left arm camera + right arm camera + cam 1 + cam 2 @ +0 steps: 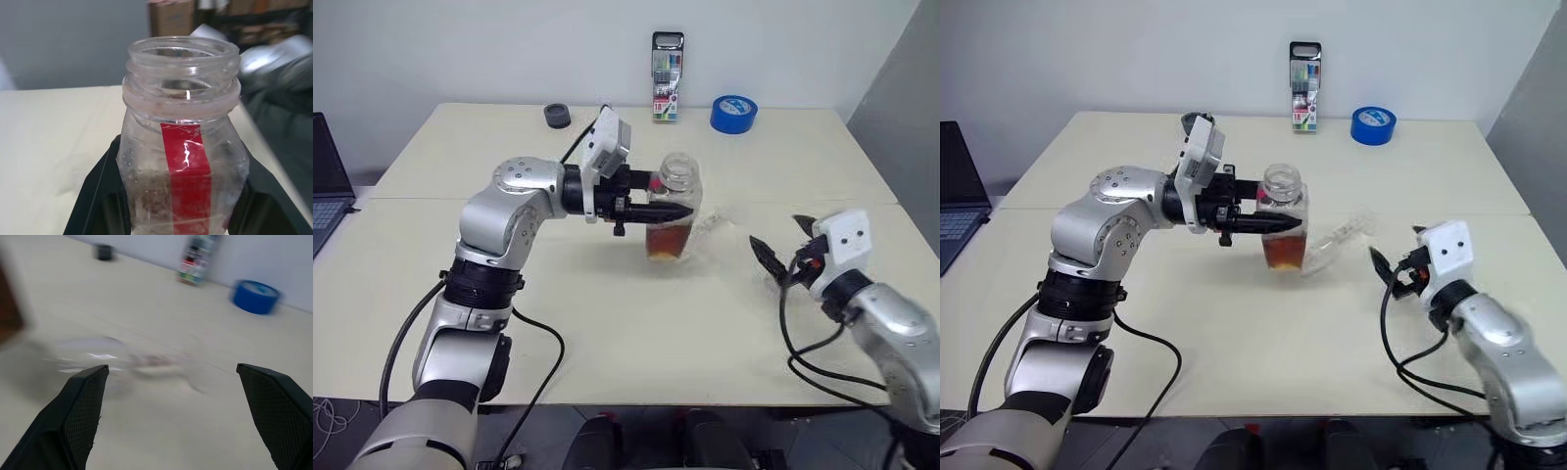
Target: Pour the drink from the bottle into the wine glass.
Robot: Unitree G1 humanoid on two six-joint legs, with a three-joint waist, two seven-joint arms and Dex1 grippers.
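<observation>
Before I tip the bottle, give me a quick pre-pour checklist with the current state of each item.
1. Left gripper shut on the bottle: ok.
2. Bottle uncapped, mouth open: ok.
3. Drink in the bottle's lower part: ok.
4. Wine glass upright and ready to receive: not ok, it looks to be lying on its side on the table just beside the bottle.
5. Right gripper free to set the glass up: ok, open and holding nothing.
6. Marker pack and blue tape roll out of the way: ok, both at the far edge.
</observation>
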